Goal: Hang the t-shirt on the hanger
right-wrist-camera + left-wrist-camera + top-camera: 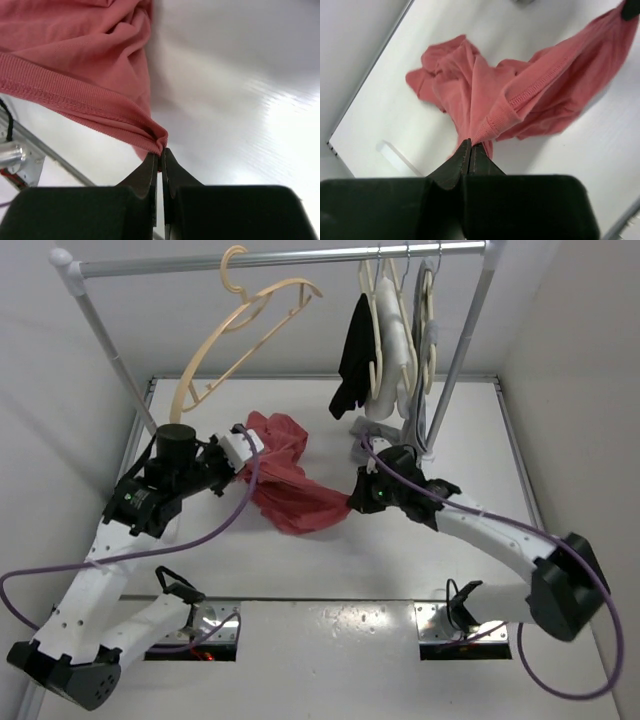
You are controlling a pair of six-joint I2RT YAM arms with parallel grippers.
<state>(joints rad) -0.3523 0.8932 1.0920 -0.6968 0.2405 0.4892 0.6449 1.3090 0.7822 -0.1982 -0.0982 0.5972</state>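
The faded-red t-shirt (290, 475) hangs bunched between my two grippers over the white table, its far end resting on the surface. My left gripper (243, 472) is shut on the t-shirt's ribbed hem (492, 122), as the left wrist view (471, 144) shows. My right gripper (353, 502) is shut on the same ribbed edge (75, 102), pinched at its fingertips in the right wrist view (162, 151). The peach-beige hanger (250, 325) hangs tilted by its hook from the rail at the back left, above and behind my left gripper.
A metal clothes rail (280, 258) spans the back on two slanted posts (112, 350). Cream-white hangers (392, 335), a black garment (354, 355) and a grey garment (428, 340) hang at its right end. White walls close in the table's left and right.
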